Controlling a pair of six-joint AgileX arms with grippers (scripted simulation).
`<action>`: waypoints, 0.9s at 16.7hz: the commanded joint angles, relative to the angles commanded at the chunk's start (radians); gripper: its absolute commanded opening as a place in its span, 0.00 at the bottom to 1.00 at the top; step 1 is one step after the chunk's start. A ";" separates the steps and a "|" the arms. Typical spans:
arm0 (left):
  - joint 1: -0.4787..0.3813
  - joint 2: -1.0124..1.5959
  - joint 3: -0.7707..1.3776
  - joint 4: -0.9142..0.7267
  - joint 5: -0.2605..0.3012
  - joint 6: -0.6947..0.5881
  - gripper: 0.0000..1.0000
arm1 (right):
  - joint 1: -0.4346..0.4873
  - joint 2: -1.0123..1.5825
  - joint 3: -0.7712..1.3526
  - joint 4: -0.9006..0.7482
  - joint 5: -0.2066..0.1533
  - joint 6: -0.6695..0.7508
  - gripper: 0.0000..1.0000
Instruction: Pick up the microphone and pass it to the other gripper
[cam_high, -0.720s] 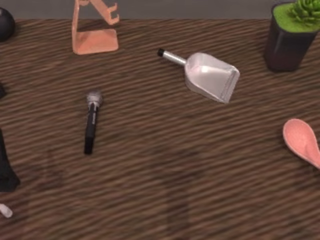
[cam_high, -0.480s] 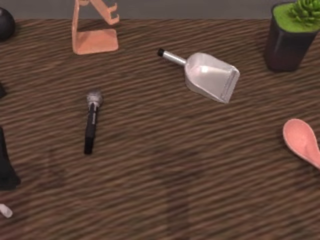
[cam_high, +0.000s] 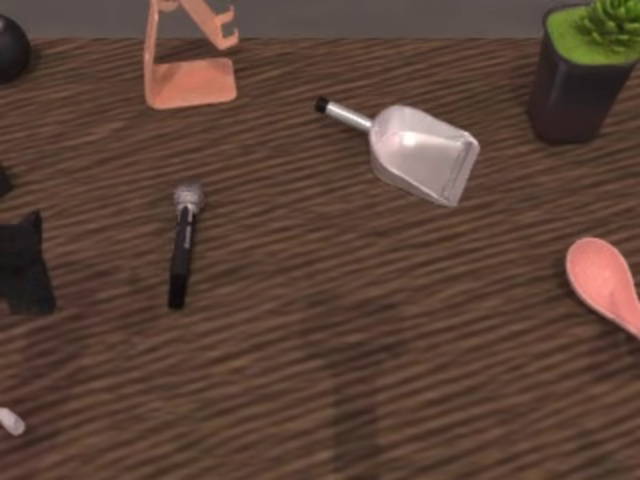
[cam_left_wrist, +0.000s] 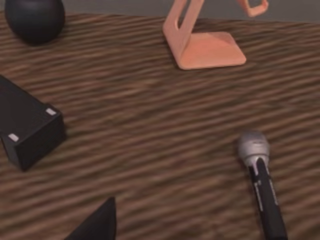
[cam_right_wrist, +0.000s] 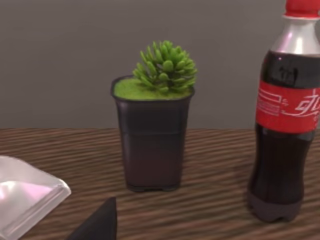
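Observation:
The microphone (cam_high: 182, 245) lies flat on the wooden table left of centre, with its grey mesh head (cam_high: 188, 196) pointing to the far side and its black handle toward the front. In the left wrist view the microphone (cam_left_wrist: 260, 185) shows close by. My left gripper (cam_high: 25, 265) hovers at the table's left edge, to the left of the microphone and apart from it. It is open and holds nothing; one of its fingertips (cam_left_wrist: 102, 222) shows. My right gripper is outside the top view. Only one of its fingertips (cam_right_wrist: 102, 222) shows, well off centre, and it is open and empty.
A silver scoop (cam_high: 415, 150) lies right of centre at the back. An orange stand (cam_high: 188, 60) is at the back left, near a black ball (cam_high: 8, 48) and a black box (cam_left_wrist: 27, 125). A potted plant (cam_high: 585, 70), a cola bottle (cam_right_wrist: 287, 115) and a pink spoon (cam_high: 605, 280) are on the right.
My left gripper has moved from the front-left edge farther away and slightly right, nearer the microphone's level. The microphone and the other objects have not moved.

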 joint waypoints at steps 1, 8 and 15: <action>-0.013 0.100 0.076 -0.051 0.001 -0.013 1.00 | 0.000 0.000 0.000 0.000 0.000 0.000 1.00; -0.106 0.840 0.626 -0.416 0.006 -0.104 1.00 | 0.000 0.000 0.000 0.000 0.000 0.000 1.00; -0.177 1.358 1.010 -0.668 0.016 -0.171 1.00 | 0.000 0.000 0.000 0.000 0.000 0.000 1.00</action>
